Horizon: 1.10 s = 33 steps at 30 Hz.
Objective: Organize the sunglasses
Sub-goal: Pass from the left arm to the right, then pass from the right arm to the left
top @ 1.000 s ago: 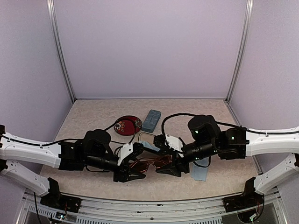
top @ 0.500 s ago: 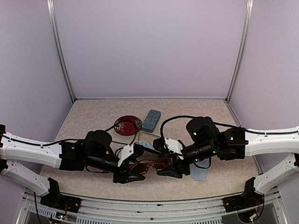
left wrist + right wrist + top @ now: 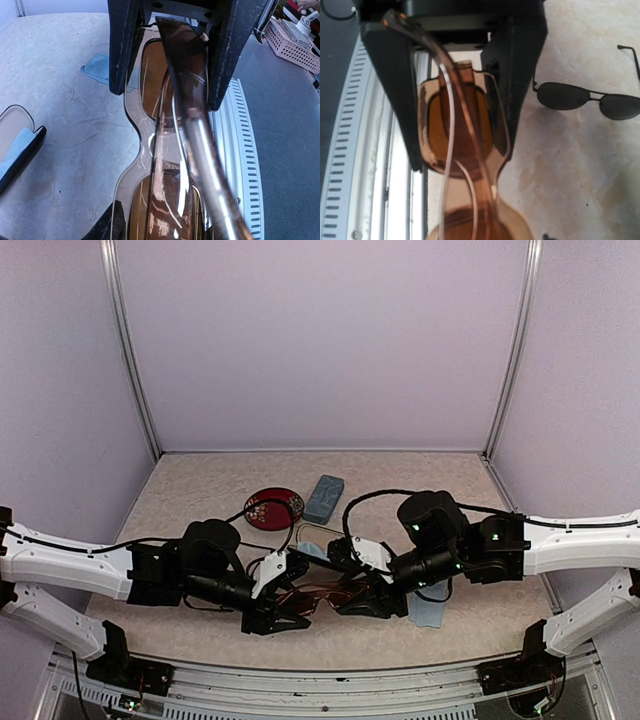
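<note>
Top view: two robot arms meet low in the centre of the frame, above a beige worktop (image 3: pixel 200 480). Between them they hold the brown pair (image 3: pixel 325 592) of sunglasses, one arm at each end.

Left wrist view: the left end effector (image 3: pixel 167 97) is closed to the height of the frame, with one black finger against each edge of a lens. A brown temple lies across the back of the lenses.

Right wrist view: the right end effector (image 3: pixel 460 150) grips the other lens the same way, narrowed until both fingers touch the frame. At the upper right of this view the black pair (image 3: pixel 587 100) lies on the worktop, apart from the arms, with one temple sticking out.

Above the arms in the top view are a blue-grey case (image 3: pixel 323 498) and a round red object (image 3: pixel 272 508). A pale blue cloth (image 3: pixel 428 612) lies just right of the right end effector.

The task looks partly done at most. The brown pair seems folded, or nearly so, but is not put away. The black pair is unfolded and not in any case.
</note>
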Available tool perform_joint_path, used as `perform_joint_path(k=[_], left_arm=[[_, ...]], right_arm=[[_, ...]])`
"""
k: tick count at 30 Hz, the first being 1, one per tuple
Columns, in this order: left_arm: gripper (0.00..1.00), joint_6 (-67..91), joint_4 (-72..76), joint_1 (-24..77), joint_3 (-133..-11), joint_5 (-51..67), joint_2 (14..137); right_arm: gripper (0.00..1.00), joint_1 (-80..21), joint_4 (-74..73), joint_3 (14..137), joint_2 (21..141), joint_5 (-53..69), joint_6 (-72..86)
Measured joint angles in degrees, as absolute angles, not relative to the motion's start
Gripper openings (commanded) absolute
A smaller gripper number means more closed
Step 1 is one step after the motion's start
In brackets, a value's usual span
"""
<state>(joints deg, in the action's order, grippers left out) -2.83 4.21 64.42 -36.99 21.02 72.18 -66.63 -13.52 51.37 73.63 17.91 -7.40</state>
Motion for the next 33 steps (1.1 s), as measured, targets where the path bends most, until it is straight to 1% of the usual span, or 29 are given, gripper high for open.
perform_joint_path(k=[4,6,11,14,17,23,29,33], left_arm=[[0.38,-2.8,4.2,64.4,-37.0,21.0,72.3],[0.42,-2.8,4.2,64.4,-37.0,21.0,72.3],[0.62,-2.9,4.6,64.4,-37.0,20.8,72.3],[0.77,-2.9,4.8,64.4,-37.0,19.8,72.2],[0.85,-3.0,5.3,64.4,-36.8,18.3,71.5],[0.89,-3.0,6.0,64.3,-33.3,14.0,64.2],[0.89,-2.7,6.0,64.3,-30.9,9.7,55.5],[0.87,-0.4,7.6,64.3,-31.4,5.7,52.5]], right_arm=[[0.32,-66.6,-13.4,51.2,73.6,18.0,-7.0],[0.3,-66.6,-13.1,50.9,73.6,18.0,-6.7],[0.26,-66.6,-11.9,49.9,72.8,18.0,-6.0],[0.24,-66.6,-11.7,49.0,71.8,17.7,-5.2],[0.23,-66.6,-11.6,47.8,70.6,17.6,-4.4],[0.21,-65.9,-11.2,46.5,69.2,17.1,-3.0],[0.19,-65.6,-10.7,45.7,69.1,16.2,-1.7],[0.19,-65.5,-9.8,45.7,69.5,16.3,-1.1]])
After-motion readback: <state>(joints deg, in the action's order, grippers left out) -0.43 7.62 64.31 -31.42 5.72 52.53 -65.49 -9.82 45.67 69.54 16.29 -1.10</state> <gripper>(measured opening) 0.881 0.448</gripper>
